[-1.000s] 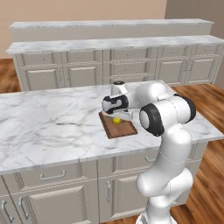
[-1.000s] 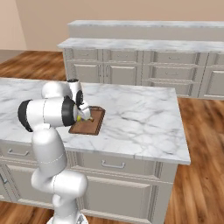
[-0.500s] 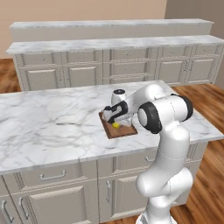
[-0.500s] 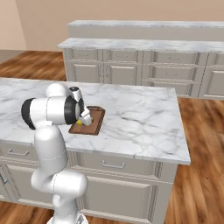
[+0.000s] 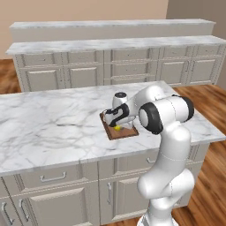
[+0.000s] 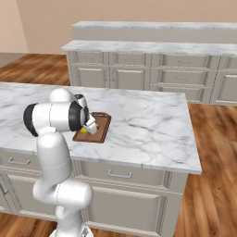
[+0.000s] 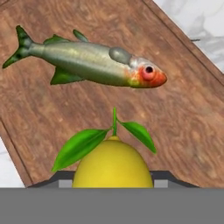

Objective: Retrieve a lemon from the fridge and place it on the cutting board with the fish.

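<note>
**Lemon and fish on the cutting board**

The lemon (image 7: 113, 162) was bright yellow, round, with a short green stem and two green leaves at its top. It sat low over the cutting board (image 7: 183, 122), a reddish-brown wooden rectangle with a darker raised rim, lying flat on the white marble counter (image 5: 53, 123). The fish (image 7: 89, 61) lay on its side on the board, slim, silvery-green with dark fins and an orange-red head, near the lemon but apart from it.

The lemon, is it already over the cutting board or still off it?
Over it: the lemon, between the claw tips, has board wood behind it.
</note>
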